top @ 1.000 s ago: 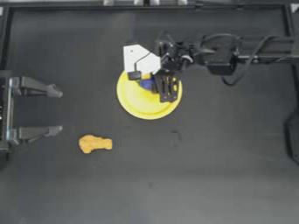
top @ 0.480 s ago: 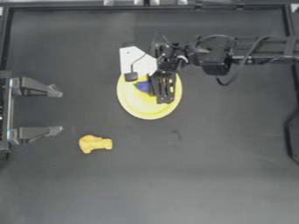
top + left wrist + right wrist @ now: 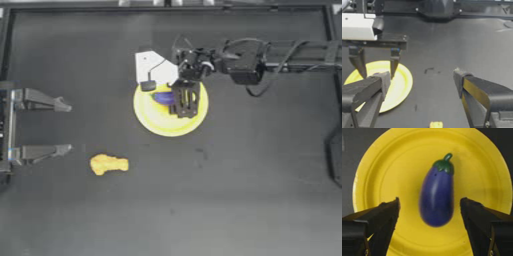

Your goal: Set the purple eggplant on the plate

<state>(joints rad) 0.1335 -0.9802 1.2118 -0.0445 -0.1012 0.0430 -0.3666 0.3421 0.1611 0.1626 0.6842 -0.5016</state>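
Top view, plate (image 3: 160, 120): yellow, lay just above the middle of the dark surface (image 3: 234, 200).
Top view, eggplant (image 3: 163, 98): lay on the plate toward its 12 o'clock, partly covered by the right hand.
Top view, right hand (image 3: 184, 102): hung over the plate's 1 o'clock part, its arm reaching in from 3 o'clock.
Top view, left hand (image 3: 61, 127): parked at the surface's 9 o'clock edge, jaws spread wide, holding nothing.
Top view, orange food piece (image 3: 108, 163): lay at 7 o'clock from the plate, well apart from it.
Left wrist view: the wide-open left hand (image 3: 420, 83) looked across at the plate (image 3: 400, 85) and the right hand (image 3: 377, 63) above it.
Right wrist view, eggplant (image 3: 437, 200): lay flat on the plate (image 3: 385, 173), green stem end pointing away.
Right wrist view, right hand (image 3: 429, 214): open, one jaw either side of the eggplant, neither touching it.
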